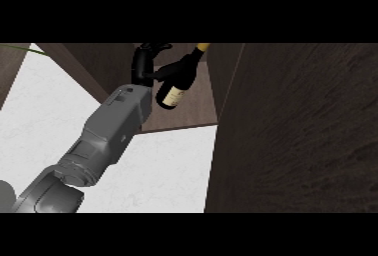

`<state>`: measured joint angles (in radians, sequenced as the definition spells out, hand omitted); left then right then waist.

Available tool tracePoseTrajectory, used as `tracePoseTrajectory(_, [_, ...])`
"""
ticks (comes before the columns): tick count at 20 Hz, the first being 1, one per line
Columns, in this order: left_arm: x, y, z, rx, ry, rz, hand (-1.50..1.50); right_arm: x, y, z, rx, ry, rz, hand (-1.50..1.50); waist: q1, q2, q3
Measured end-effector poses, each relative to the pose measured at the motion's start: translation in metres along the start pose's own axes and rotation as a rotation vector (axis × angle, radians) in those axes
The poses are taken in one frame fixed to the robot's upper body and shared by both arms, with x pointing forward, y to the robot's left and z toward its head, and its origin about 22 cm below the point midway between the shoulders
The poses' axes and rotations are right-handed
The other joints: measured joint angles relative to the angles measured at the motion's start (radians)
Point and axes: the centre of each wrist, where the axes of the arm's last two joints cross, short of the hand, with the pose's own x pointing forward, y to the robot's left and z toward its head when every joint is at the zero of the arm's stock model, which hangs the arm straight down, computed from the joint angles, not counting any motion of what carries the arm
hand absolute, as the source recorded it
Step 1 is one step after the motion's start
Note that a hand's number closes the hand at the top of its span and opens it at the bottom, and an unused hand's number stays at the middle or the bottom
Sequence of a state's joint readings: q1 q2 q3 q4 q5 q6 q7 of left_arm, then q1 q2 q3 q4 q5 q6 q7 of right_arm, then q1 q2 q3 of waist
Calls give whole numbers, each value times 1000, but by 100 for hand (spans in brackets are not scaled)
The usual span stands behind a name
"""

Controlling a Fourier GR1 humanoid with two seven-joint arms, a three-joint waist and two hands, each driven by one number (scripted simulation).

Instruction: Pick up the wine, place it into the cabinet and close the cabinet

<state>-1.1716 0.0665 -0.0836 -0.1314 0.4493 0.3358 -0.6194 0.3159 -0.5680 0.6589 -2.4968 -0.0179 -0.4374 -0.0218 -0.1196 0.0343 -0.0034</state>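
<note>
Gripping wine (pixel 177 84) | left hand (pixel 142 62) | dark bottle (cream label, yellow cap)

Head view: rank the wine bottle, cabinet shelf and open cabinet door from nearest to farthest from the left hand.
1. The wine bottle: held in the left hand, on its right side.
2. The cabinet shelf: just beneath the hand and bottle.
3. The cabinet door: at the far right, beyond the bottle.

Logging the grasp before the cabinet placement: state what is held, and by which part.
The left hand holds the wine bottle by its dark body, just above the label; the neck is free.
</note>
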Motion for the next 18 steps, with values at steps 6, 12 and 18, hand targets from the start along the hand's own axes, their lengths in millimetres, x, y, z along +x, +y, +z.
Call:
tracePoseTrajectory(6, [13, -15, -4, -91, -44, 139, -150, 0, -4, 2, -12, 17, 21, -150, 27, -11, 1])
tracePoseTrajectory(12, [19, -27, -4, -150, -44, 198, -150, 2, -7, 4, -25, 27, 37, -150, 48, -21, 2])
tracePoseTrajectory(18, [19, -36, 0, -178, -36, 228, -150, 2, -9, 4, -46, 48, 47, -150, 67, -30, 3])
